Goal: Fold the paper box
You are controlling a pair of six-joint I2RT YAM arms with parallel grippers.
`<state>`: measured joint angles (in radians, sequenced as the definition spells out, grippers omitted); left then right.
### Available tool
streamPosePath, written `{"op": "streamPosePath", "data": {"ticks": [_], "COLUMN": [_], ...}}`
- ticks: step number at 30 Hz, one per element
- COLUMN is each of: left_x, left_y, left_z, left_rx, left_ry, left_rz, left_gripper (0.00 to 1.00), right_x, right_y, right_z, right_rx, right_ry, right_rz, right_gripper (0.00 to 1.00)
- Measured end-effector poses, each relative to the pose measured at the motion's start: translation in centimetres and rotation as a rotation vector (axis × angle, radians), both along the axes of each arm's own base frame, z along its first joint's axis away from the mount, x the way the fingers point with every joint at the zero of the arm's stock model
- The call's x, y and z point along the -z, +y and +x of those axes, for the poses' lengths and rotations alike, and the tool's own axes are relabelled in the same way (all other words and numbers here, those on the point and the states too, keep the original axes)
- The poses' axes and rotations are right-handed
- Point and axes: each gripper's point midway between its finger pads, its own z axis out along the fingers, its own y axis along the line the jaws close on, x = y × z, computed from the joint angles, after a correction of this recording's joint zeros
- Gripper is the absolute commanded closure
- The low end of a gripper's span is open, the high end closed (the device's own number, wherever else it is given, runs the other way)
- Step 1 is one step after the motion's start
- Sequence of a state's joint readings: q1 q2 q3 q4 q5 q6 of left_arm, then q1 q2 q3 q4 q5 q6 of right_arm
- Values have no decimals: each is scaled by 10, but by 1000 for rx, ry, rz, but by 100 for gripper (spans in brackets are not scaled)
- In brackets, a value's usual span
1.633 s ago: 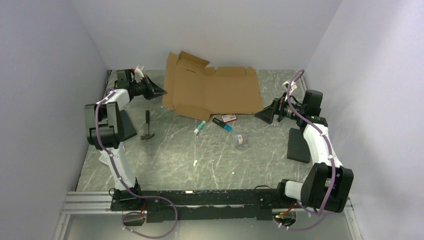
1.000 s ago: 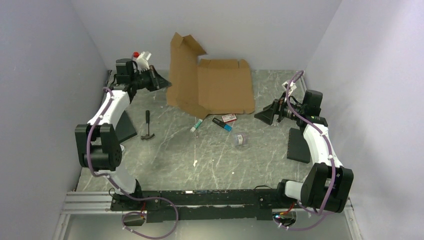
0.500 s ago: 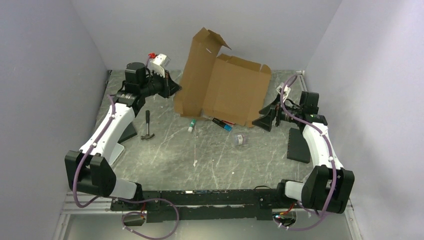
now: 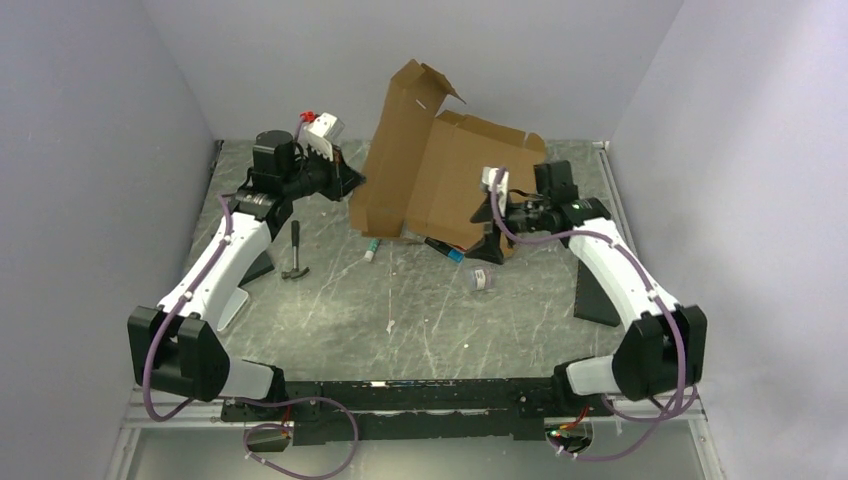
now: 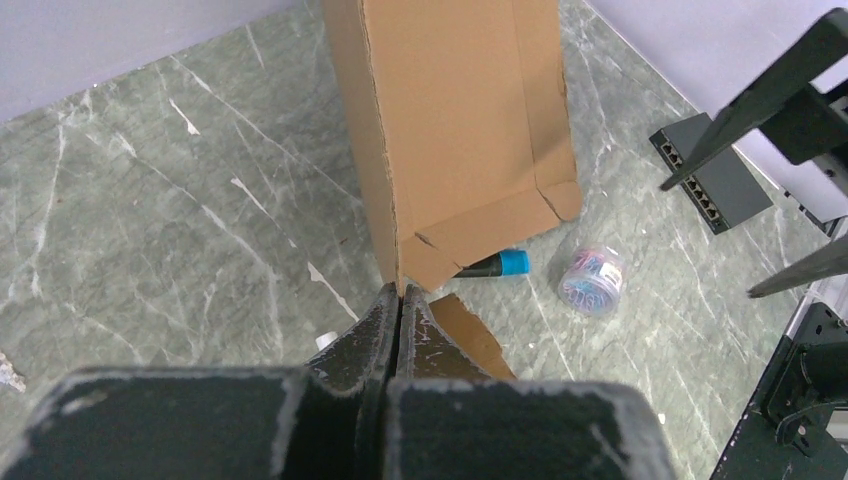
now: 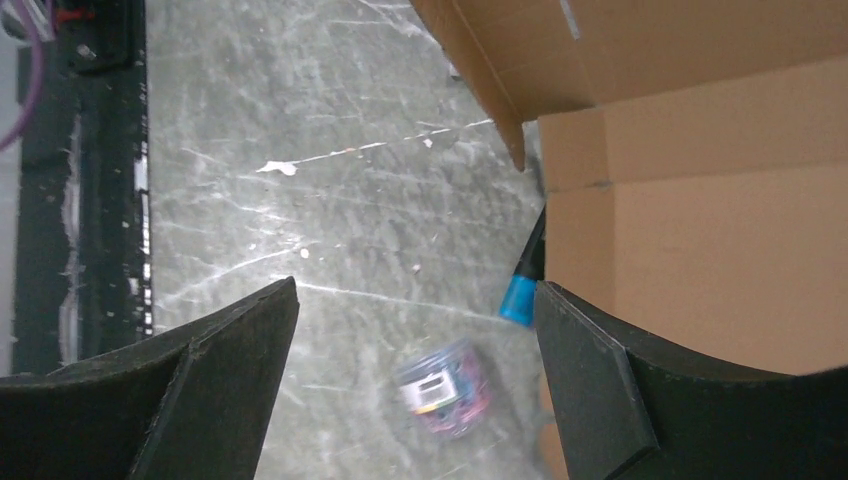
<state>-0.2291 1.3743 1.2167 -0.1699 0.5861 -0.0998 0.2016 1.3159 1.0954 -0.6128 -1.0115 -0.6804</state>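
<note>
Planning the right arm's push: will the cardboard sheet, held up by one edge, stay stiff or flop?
Probably stiff: the paper box stands nearly upright though the left gripper pinches just one edge. It likely hinges at creases, since its panels angle apart. Light, it may swing.

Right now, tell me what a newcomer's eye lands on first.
The paper box stands tilted up at the back centre of the table, the left tool shut on its left edge. The right tool hangs open before its right side, near a small jar.
</note>
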Motion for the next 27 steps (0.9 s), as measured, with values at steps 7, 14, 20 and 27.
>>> {"op": "streamPosePath", "data": {"ticks": [7,14,20,27], "left_x": [-6,-9,-11,-29], "left_y": [-2,-3,1,8], "left_z": [-2,-2,-9,-15], "left_rx": [-2,-8,-35,-82], "left_ry": [-21,-31,-59,-139], "left_rz": [-20,-44,-77,-108], "left_gripper": [100,100,100,100], "right_x": [20,57,62,56], "right_y": [32,25,21,8], "right_z": [19,14,23,40], "right_rx": [-66,-11,51,150], "right_ry": [10,66,74,109], "right_rz": [-90,-131,-137,-96], "right_gripper": [13,20,38,42]}}
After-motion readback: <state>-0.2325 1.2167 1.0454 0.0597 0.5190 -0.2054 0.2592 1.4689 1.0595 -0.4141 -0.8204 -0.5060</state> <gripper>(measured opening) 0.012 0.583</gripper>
